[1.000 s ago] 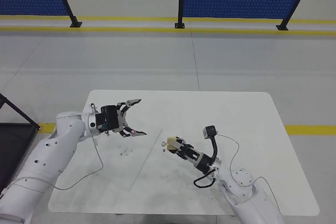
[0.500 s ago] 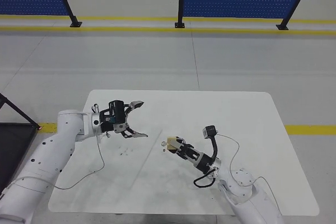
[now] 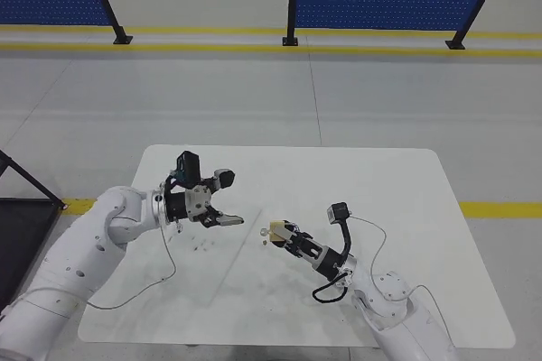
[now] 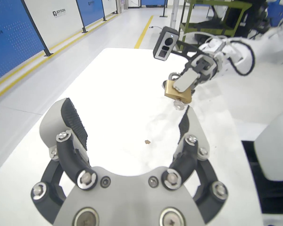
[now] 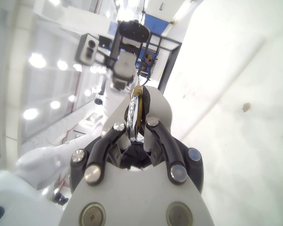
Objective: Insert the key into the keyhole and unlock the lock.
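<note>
The left gripper [image 4: 127, 109], jaws spread wide, hovers facing the brass padlock [image 4: 172, 92] clamped in the right gripper [image 4: 185, 82], the key [image 4: 179, 104] apparently protruding from it just beyond one fingertip. Closing off-centre (the key head is small) could knock it askew or twist the padlock loose.

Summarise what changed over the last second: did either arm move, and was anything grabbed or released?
The left claw, open and empty, advanced across the table toward the lock and rolled at the wrist, ending closer to it. Nothing was grabbed or let go. The right claw stayed put, shut on the lock, with the key protruding from it.
</note>
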Robot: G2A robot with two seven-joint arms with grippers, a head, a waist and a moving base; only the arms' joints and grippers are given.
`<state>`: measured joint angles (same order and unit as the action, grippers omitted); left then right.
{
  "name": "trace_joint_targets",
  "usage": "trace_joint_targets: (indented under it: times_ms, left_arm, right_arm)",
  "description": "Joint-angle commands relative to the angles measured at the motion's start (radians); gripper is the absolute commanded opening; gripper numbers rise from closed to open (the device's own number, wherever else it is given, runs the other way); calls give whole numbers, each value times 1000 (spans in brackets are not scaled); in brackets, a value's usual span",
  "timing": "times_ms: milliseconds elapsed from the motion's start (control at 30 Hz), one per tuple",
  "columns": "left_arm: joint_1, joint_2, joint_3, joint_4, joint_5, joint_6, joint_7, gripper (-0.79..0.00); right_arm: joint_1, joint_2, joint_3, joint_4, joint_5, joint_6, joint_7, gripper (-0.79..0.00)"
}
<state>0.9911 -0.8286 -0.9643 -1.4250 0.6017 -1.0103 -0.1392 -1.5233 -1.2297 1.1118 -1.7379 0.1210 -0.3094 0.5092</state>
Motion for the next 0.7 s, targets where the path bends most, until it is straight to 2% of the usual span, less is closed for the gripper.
trace_joint_targets:
  times_ms: [0,133,467,567,667]
  left_arm:
    - [-15,4,27,11,-225,26,-156,0]
    - [-60,13,48,-9,-443,91,-378,0]
    - [-85,31,86,-32,-822,275,-810,0]
    - [-88,31,92,-31,-885,311,-887,0]
    - [-93,31,88,-29,-874,317,-893,0]
  right_arm:
    - [0,0,0,0,0,0,0,-785]
    - [0,0,0,0,0,0,0,-785]
    - [0,0,0,0,0,0,0,-785]
    - [0,0,0,0,0,0,0,-785]
    - [0,0,0,0,0,0,0,-785]
